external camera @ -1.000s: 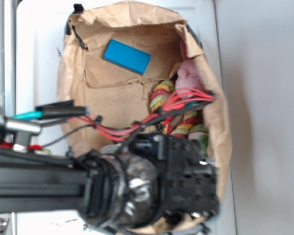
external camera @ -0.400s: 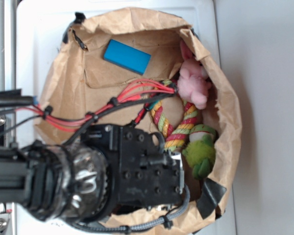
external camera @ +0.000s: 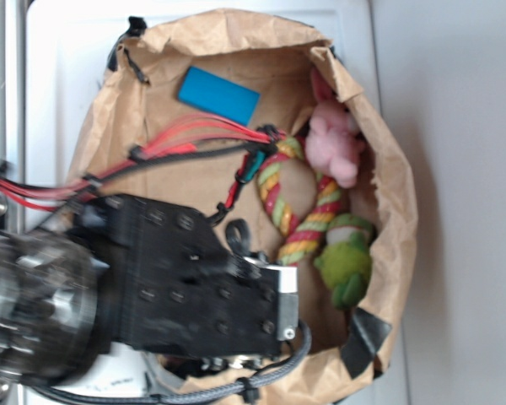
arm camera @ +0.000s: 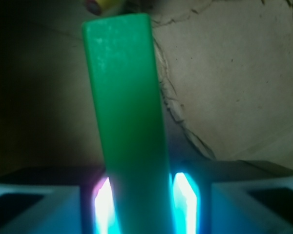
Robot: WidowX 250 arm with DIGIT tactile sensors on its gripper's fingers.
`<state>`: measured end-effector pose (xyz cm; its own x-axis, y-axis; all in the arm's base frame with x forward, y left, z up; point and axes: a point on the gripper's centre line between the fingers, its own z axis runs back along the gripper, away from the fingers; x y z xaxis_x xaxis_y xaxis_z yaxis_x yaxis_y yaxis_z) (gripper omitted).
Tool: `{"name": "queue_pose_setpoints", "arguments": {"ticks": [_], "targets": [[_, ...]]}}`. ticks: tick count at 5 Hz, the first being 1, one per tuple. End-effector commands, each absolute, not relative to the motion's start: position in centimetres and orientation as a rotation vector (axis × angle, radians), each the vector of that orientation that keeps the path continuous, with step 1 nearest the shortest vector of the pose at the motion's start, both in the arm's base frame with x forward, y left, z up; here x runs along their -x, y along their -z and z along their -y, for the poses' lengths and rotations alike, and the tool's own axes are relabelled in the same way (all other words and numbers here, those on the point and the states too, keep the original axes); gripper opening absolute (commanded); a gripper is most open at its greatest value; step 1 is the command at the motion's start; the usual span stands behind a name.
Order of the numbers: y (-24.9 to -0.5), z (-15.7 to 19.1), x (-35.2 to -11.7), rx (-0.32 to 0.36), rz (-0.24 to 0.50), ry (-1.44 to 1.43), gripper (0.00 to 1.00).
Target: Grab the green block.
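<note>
Green block (arm camera: 127, 122) runs lengthwise between the fingers (arm camera: 103, 207), its near end seated in their gap and its far end projecting well beyond the tips, above the brown paper bag floor (arm camera: 234, 73). The fingers are pinching the block: a glowing pad lies against each long side with no gap visible. In the exterior view the black wrist housing (external camera: 185, 291) covers the fingers and the block entirely. Ahead of the fingers lies a multicoloured rope ring (external camera: 299, 202), whose edge shows just past the block's far tip in the wrist view; farther ahead rests a blue block (external camera: 220, 94), and to one side sit a pink plush toy (external camera: 333, 143) and a green plush frog (external camera: 346, 266).

Judged risk: the grip is near one end only, so the long free length could pivot or slip out if the far tip snags the rope ring or crumpled paper wall (external camera: 388, 194) during lifting.
</note>
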<state>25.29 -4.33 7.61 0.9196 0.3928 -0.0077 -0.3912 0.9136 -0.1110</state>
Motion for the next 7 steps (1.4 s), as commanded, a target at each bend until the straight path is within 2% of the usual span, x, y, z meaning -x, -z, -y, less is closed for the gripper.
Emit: {"name": "queue_pose_setpoints", "arguments": {"ticks": [1,2,3,4,6,7], "targets": [[-16.8,-6.2,-23.6,0.100,0.186,-0.317,0.00],[-19.1,-8.2,-23.5,0.095,0.184,-0.221,0.00],[-20.3,-8.1,-23.7,0.081,0.182,-0.101,0.00],[-21.5,-4.6,-24.0,0.038,0.180,0.021,0.00],[-21.9,-0.4,-26.0,0.032,0.137,0.011,0.00],[-21.6,-1.0,-26.5,0.045,0.139,-0.020,0.00]]}}
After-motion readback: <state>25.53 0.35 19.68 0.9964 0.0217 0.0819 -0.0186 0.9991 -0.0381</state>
